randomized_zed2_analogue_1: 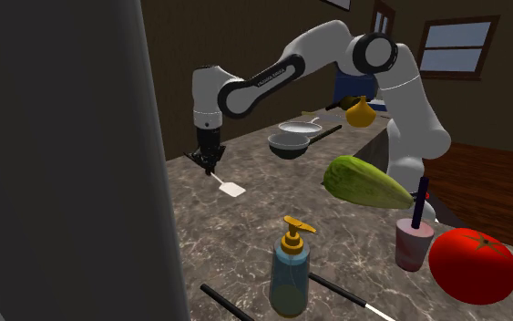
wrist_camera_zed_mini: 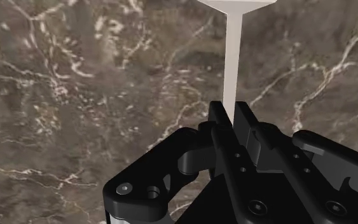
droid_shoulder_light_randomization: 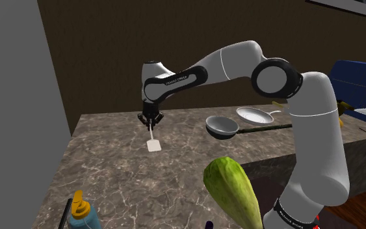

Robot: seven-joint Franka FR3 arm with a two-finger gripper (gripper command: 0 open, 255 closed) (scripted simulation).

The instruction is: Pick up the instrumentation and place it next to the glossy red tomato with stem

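The instrumentation is a white spatula (droid_shoulder_light_randomization: 154, 145) (randomized_zed2_analogue_1: 233, 189) with a thin handle (wrist_camera_zed_mini: 233, 57) and a flat square blade. My black gripper (droid_shoulder_light_randomization: 151, 123) (randomized_zed2_analogue_1: 210, 166) (wrist_camera_zed_mini: 233, 119) points down at the far left part of the marble counter (droid_shoulder_light_randomization: 110, 169) and is shut on the top of the handle. The blade hangs just at the counter; I cannot tell whether it touches. The glossy red tomato with stem (randomized_zed2_analogue_1: 472, 264) lies at the near right of the second exterior view, far from the gripper.
A dark ladle-like bowl (droid_shoulder_light_randomization: 221, 127) (randomized_zed2_analogue_1: 290, 145) and a white pan (droid_shoulder_light_randomization: 254, 116) (randomized_zed2_analogue_1: 301, 128) lie right of the gripper. A green vegetable (droid_shoulder_light_randomization: 233, 192) (randomized_zed2_analogue_1: 367, 181), a pink cup (randomized_zed2_analogue_1: 413, 243) and a soap bottle (droid_shoulder_light_randomization: 80, 211) (randomized_zed2_analogue_1: 290, 271) stand nearer. A tall grey panel (randomized_zed2_analogue_1: 63, 155) borders the counter.
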